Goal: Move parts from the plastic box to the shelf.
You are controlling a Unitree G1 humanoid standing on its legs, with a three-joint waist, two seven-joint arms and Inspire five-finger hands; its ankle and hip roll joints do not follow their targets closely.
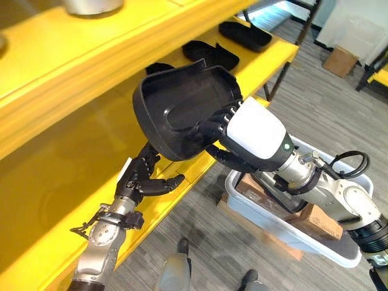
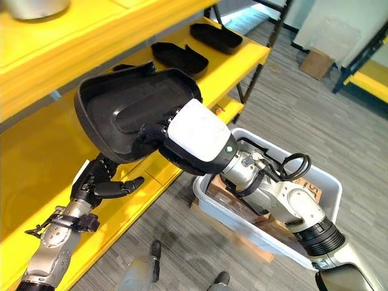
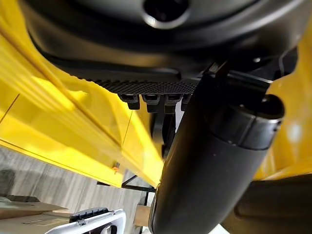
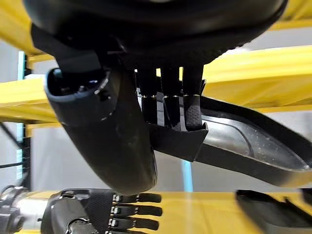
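While gripping a large black moulded part (image 1: 182, 109) at its near rim, fingers curled inside and thumb beneath, the right hand (image 1: 242, 136) is holding it in the air before the yellow shelf (image 1: 73, 182). Its hollow, ribbed side is facing up and outward, its long axis running along the shelf's edge. Under it, the left hand (image 1: 145, 176) is hovering with loose fingers, holding nothing. Similar glossy black parts (image 1: 212, 54) are lying farther along the shelf; the grey plastic box (image 1: 267, 221) is sitting on the floor.

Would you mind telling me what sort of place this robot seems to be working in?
Probably a workshop or parts store: yellow shelving holds black moulded parts, a grey plastic box sits on the floor, and the right robot hand carries another black part towards the shelf.
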